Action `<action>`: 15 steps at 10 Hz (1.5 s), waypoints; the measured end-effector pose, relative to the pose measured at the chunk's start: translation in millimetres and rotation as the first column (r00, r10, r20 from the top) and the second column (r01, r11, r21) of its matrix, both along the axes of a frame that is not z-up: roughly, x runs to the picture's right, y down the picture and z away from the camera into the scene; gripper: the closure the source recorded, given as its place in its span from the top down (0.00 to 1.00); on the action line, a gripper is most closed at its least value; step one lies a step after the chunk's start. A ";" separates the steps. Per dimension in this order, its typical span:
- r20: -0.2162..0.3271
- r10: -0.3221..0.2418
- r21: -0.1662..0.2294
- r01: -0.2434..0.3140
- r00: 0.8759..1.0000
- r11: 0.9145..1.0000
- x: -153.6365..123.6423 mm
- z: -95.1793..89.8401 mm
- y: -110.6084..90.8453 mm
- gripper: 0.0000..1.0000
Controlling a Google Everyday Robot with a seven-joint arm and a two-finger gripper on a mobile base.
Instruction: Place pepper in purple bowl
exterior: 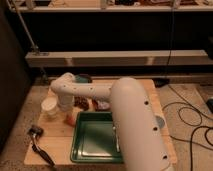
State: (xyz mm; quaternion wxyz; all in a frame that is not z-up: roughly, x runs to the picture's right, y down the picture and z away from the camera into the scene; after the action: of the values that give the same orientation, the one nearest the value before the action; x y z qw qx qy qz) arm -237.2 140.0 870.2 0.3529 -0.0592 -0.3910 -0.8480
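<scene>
pepper not yet in the purple bowl

starting at the gripper point(68, 115): pointed down off the end of the white arm point(90, 91), low over the left part of the wooden table point(55, 152), between a white cup point(50, 108) and the far-left corner of the green tray point(97, 140). wide, narrow or clamped on something: cannot tell.

right at its tip, a small orange-red shape, taken here for the pepper point(71, 120); too small to read as slender or round, so a judgement only. touching the tool or merely beneath it: cannot tell. just beside the tray's corner, near the cup.

a little further out, to the right of the tool and along the tray's far rim, some dark reddish-brown things point(82, 103), none of them the target.

further again, just right of those things along the tray's far rim, the purple bowl point(85, 78): pale lilac, partly hidden by the arm. well apart from gripper and pepper.

off to the front left, a black brush point(40, 145) lying on the wood.

progress, as a judgement: at the pick-up stage. no sign of a pepper inside the bowl. left to do: a sure hold, a lift, a carry to the right, and a release over the bowl.
</scene>
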 end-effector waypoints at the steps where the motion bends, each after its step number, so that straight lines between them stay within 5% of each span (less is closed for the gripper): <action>1: 0.039 0.001 -0.021 0.000 0.999 1.000 3.1 -10.4 -10.7 0.00; 3: 0.124 0.031 -0.026 -0.028 0.992 0.999 14.1 -47.5 -52.6 0.00; 9: 0.131 0.023 -0.017 -0.020 0.991 1.000 11.7 -50.3 -53.7 0.00; 12: 0.169 0.022 0.038 -0.029 0.985 0.999 -5.7 -40.1 -85.2 0.00; 15: 0.248 0.089 0.068 -0.109 0.965 0.992 -15.5 -4.9 -140.3 0.00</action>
State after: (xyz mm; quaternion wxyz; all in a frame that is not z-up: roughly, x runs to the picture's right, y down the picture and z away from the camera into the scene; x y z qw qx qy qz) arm -252.7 -0.2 865.2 0.3460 0.0795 -0.3991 -0.8454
